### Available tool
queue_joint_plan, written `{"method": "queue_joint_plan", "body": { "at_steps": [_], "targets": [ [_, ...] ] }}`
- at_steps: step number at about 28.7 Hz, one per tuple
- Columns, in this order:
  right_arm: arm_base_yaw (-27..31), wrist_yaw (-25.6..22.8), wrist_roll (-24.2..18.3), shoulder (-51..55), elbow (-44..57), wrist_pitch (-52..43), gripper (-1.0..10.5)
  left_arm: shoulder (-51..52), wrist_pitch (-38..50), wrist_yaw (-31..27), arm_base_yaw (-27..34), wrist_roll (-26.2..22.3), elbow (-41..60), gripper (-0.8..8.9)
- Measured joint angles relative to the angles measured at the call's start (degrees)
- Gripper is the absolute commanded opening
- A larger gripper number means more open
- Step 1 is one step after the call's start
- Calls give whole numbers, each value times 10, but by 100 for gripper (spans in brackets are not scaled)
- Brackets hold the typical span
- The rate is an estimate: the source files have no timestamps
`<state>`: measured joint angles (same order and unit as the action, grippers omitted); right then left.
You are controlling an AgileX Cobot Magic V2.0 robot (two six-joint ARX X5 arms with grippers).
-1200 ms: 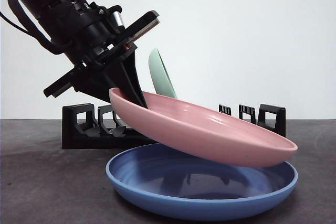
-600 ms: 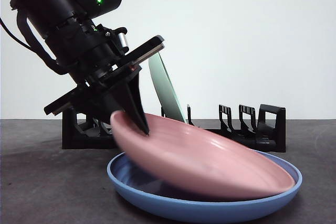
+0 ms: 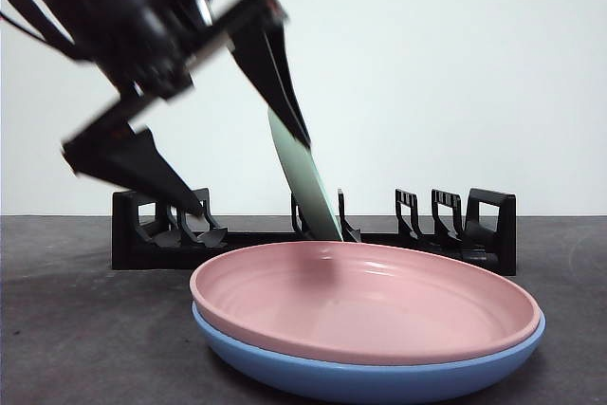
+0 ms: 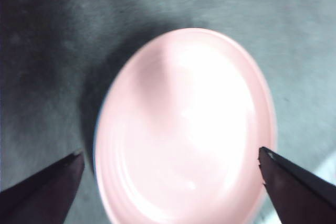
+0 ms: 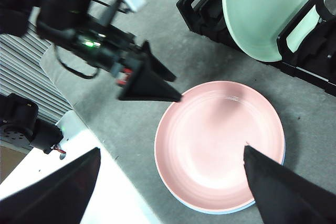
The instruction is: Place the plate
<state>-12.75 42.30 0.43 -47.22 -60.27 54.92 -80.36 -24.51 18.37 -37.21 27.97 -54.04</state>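
dark grey surface has the pink plate nested in the blue plate, left gripper jaws wide open and empty above it, right gripper open too; looks stiff, slick, chippable, so grab the rim.

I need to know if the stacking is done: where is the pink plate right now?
The pink plate lies nested flat in the blue plate at the front of the table, before the black rack, with the open left gripper above it.
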Motion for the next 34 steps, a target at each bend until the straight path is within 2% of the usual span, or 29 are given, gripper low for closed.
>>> {"method": "queue_joint_plan", "body": {
  "at_steps": [11, 18, 23, 27, 34],
  "targets": [
    [0, 0, 2, 0, 0, -1, 434, 190, -120, 0, 0, -68, 0, 542],
    [0, 1, 61, -6, 0, -45, 434, 332, -193, -1, 0, -135, 0, 539],
    [-19, 2, 111, -45, 0, -93, 434, 412, -203, -14, 1, -148, 0, 530],
    [-52, 1, 150, -105, -8, -132, 434, 462, -225, -64, 1, -149, 0, 530],
    [-83, -7, 168, -243, -90, -186, 434, 512, -287, -94, 1, -148, 0, 530]
  ]
}}
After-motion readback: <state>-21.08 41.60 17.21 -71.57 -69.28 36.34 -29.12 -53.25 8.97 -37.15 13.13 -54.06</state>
